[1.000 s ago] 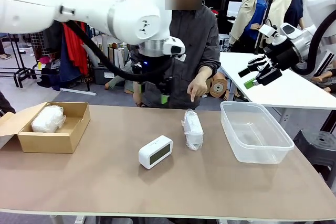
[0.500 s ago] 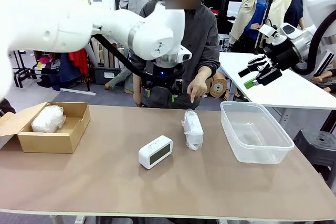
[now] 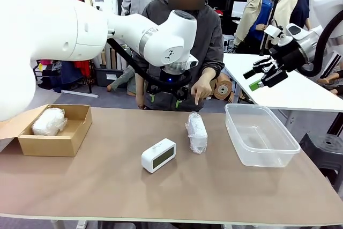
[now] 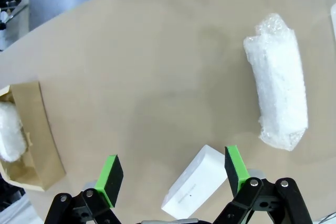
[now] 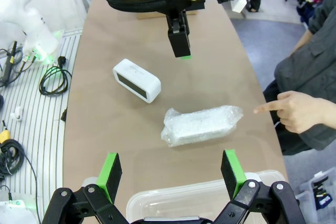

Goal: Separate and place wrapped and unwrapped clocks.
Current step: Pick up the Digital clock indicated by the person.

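1. Left hand (image 3: 165,99): fingers spread, empty, hanging above the bench just far of the bare clock (image 3: 158,155).
2. Right hand (image 3: 256,78): spread, empty, raised far right above the clear tub (image 3: 268,158).
3. One wrapped clock (image 3: 196,131) lies just right of the bare one. The second wrapped clock (image 3: 49,121) sits in the cardboard box (image 3: 53,146), left.
4. Handling, my guess: the wrap is crinkly and slippery over a light rigid core, so pinch across the short width, mid-length. The bare clock is stiff and smooth, so grip its long sides and keep off the screen.
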`<state>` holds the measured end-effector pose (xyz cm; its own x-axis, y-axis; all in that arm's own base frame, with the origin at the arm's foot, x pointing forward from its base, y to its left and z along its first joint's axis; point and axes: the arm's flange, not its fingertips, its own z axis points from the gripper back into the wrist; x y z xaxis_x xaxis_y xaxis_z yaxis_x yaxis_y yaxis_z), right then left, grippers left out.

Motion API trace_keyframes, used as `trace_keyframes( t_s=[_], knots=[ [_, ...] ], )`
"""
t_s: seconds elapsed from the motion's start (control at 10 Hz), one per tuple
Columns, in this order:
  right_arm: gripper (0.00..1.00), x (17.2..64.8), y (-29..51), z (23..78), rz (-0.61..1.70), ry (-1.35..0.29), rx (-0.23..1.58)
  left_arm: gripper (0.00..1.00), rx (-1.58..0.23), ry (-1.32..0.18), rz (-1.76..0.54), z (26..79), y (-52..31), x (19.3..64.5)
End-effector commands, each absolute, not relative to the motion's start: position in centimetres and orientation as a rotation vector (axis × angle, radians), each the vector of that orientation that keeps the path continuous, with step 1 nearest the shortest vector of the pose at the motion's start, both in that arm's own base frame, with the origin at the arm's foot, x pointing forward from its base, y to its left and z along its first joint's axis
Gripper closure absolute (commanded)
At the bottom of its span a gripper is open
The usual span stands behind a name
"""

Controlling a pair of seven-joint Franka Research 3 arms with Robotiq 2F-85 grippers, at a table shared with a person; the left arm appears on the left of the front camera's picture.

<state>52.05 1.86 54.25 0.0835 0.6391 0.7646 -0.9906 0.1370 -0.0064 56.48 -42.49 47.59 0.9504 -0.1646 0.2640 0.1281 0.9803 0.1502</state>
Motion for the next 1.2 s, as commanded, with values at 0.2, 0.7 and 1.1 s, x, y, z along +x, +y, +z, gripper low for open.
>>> trace_keyframes(
  t_s=[0.2, 0.7, 1.1],
  knots=[
    [0.0, 51.9, 1.9, 54.3, 1.338, -0.72, 0.613, 0.0, 0.129, -0.283, -0.165, 48.0, -42.0, 56.0],
    [0.0, 51.9, 1.9, 54.3, 1.338, -0.72, 0.613, 0.0, -0.185, -0.257, 0.043, 46.0, -42.5, 60.9],
    [0.0, 51.9, 1.9, 54.3, 1.338, -0.72, 0.613, 0.0, -0.374, -0.135, 0.055, 43.5, -46.2, 64.0]
  ],
)
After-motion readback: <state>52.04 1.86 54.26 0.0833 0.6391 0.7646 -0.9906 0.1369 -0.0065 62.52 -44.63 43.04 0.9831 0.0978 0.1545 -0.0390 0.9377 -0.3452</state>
